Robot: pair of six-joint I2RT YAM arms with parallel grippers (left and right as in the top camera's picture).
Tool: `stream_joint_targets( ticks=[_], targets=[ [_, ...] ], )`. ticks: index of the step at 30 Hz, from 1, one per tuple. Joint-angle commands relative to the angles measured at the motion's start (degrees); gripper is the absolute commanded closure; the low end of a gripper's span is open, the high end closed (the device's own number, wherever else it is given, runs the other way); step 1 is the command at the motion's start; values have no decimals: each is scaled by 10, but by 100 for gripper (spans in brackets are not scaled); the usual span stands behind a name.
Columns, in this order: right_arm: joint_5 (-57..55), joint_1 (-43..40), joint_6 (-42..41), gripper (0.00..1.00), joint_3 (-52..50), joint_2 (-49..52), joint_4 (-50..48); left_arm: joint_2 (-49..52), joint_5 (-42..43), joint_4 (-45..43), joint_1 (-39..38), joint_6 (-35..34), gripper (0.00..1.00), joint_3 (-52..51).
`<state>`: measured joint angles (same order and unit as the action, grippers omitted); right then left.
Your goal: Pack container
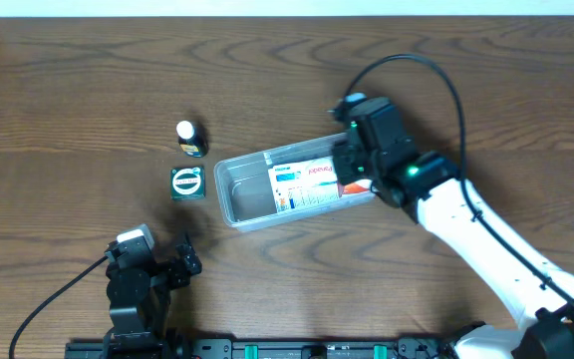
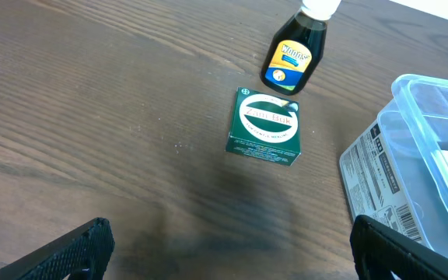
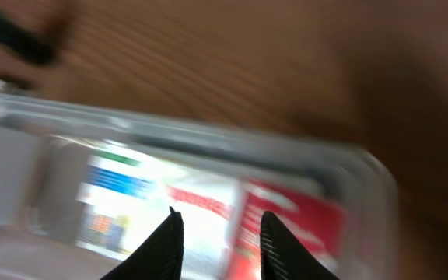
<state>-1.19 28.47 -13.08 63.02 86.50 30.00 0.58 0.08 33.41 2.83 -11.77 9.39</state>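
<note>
Overhead. Container (image 1: pixel 239 199) lies mid-table (image 1: pixel 68 120), slightly skewed, its right end under the right gripper (image 1: pixel 355 168). Two printed cartons lie inside and take up the right part; the left end of the tub is bare. Small dark bottle (image 1: pixel 189 138) with a white cap and a green box (image 1: pixel 187 183) sit just left of the tub, both outside it. Left gripper (image 1: pixel 182 261) is near the front edge, well apart from all of it

Left wrist. Left gripper (image 2: pixel 232 233) spread wide, nothing between the fingers. Green box (image 2: pixel 265 127) flat on the wood, bottle (image 2: pixel 292 61) just behind it; touching or not, cannot tell. Tub corner (image 2: pixel 426 97) at the right edge, a barcode label stuck on its wall

Right wrist. Blurred. Right gripper (image 3: pixel 220 241) fingers parted by a narrow gap, hanging over the cartons (image 3: pixel 286 218) in the tub, clasping nothing visible

Handling, judged: thin clear plastic, likely light, slick, walls that flex; apt to slide if nudged. Best taken by the rim at a short end, or steadied there while loading. The bare left end looks like room for bottle and box
</note>
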Motion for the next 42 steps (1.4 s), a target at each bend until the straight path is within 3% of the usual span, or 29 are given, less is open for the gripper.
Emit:
stream_joint_targets(
  ticks=[1,9,14,17,22,24,32,42],
  targets=[
    [-40,-35,-75,67,1,11,30,-3,4,0,-3,2,2,-7],
    [-39,-69,-77,57,1,14,50,-3,4,0,-3,1,2,-7],
    [-40,-71,-77,57,1,36,51,-3,4,0,-3,2,2,-7],
    [-40,-73,-77,64,1,60,49,-3,4,0,-3,1,2,-7],
    [-39,-88,-77,93,1,85,41,-3,4,0,-3,1,2,-7],
    [-39,-96,-78,99,1,82,42,-3,4,0,-3,1,2,-7],
    [-37,-116,-105,99,1,72,88,-3,4,0,-3,2,2,-7],
    [-89,-116,-50,96,1,72,109,-3,4,0,-3,1,2,-7]
  ],
)
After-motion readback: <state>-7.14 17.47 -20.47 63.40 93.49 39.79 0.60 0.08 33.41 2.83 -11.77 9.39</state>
